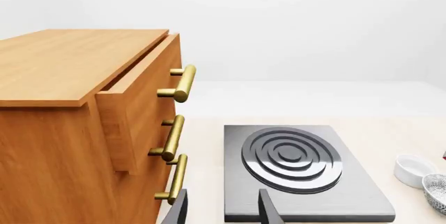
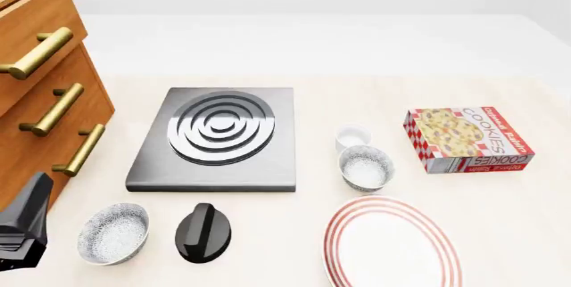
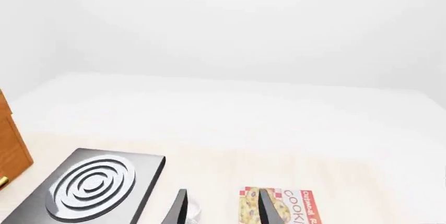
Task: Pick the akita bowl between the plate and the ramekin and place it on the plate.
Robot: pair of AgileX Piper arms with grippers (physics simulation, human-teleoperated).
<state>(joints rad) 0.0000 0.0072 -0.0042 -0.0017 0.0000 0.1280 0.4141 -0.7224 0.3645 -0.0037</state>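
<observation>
The akita bowl [image 2: 364,166], speckled grey outside and grainy white inside, sits on the table between the red-ringed plate [image 2: 392,245] and the small white ramekin [image 2: 352,136]. In the left wrist view the ramekin [image 1: 413,170] and the akita bowl [image 1: 436,192] show at the edge, well off to the side of my open left gripper [image 1: 223,211]. My right gripper [image 3: 221,211] is open too, with nothing between its fingers. It is high above the table and does not appear in the front view. Only a dark part of the left arm [image 2: 23,227] shows there.
A look-alike speckled bowl [image 2: 113,233] and a black knob [image 2: 203,232] lie at the front left. A grey stove burner [image 2: 218,136] sits mid-table. A cookies box [image 2: 469,138] is at the right. A wooden drawer cabinet [image 2: 40,86] with brass handles stands at the left.
</observation>
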